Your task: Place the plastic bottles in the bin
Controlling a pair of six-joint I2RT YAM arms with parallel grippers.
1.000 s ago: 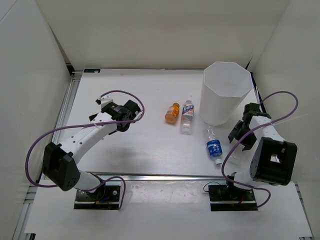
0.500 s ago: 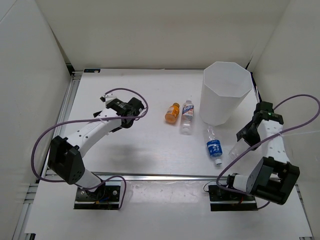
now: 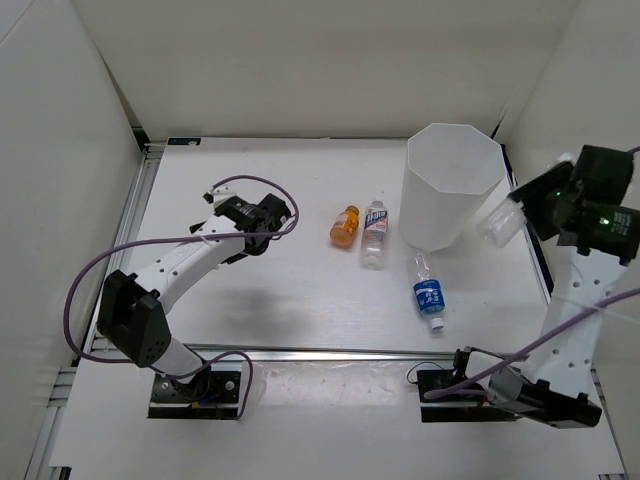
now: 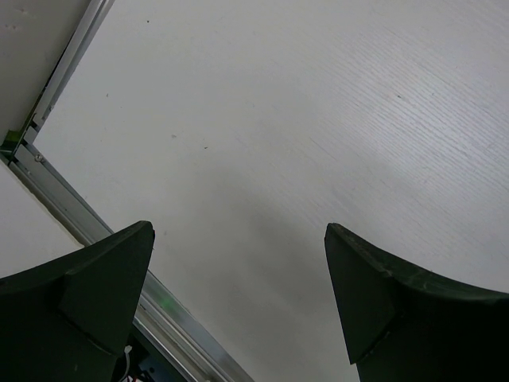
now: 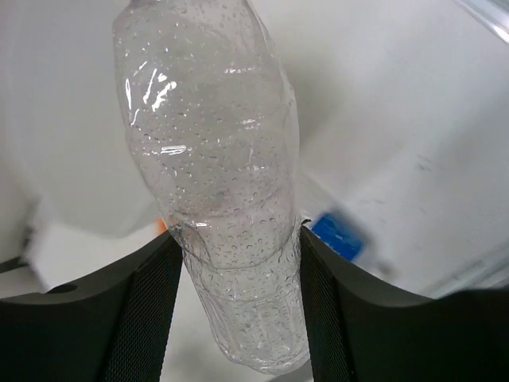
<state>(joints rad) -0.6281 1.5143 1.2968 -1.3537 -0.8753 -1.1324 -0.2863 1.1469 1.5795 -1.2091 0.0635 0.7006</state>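
While the right end effector [image 5: 235,310] grips the clear bottle [image 5: 215,159] aloft, next likely comes a forward carry over the bin [image 3: 440,215].

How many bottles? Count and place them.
4: orange bottle, white-and-orange-label bottle, blue-label bottle on table; plain clear bottle in right gripper; bin may hide more.

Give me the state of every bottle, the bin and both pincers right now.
Plain clear bottle: held aloft beside bin.
Orange bottle: lying on its side.
White-and-orange-label bottle: lying on its side.
Blue-label bottle: lying on its side.
Bin: upright, open top.
Left pincer: open, empty.
Right pincer: shut, gripping bottle.
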